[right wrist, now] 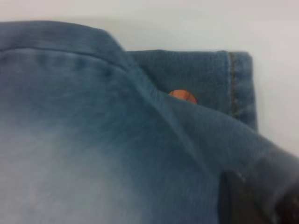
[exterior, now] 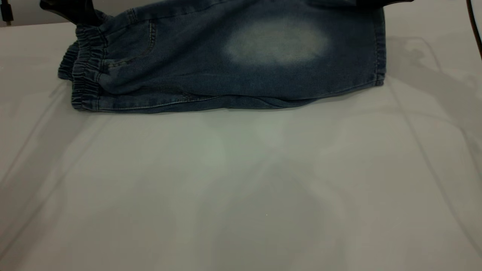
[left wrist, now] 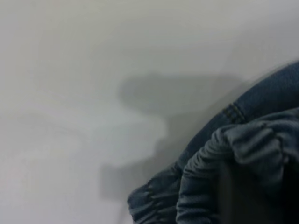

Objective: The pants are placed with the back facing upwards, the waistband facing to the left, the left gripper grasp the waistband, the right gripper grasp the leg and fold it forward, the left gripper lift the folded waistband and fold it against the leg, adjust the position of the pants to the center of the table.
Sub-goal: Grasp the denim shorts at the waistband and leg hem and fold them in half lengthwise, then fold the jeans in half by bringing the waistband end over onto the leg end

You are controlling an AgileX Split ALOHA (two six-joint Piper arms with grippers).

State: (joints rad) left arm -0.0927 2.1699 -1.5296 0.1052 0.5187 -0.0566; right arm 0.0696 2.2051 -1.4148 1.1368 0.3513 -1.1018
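Dark blue denim pants (exterior: 233, 71) with a faded pale patch lie folded lengthwise at the far side of the table. The elastic waistband (exterior: 84, 75) is at the left and the leg hem (exterior: 378, 49) at the right. My left gripper (exterior: 81, 17) is shut on the waistband's far upper corner; in the left wrist view the gathered waistband (left wrist: 205, 177) bunches around its dark finger (left wrist: 243, 196). At the far right my right gripper (exterior: 380, 3) is shut on the leg, and denim drapes over its finger (right wrist: 243, 200) near the hem (right wrist: 233, 79). Both far edges are raised.
The white table (exterior: 241, 188) stretches bare in front of the pants. A black cable (exterior: 473, 26) hangs at the far right and a small dark object (exterior: 5, 13) sits at the far left. A small orange spot (right wrist: 183, 95) shows between the denim layers.
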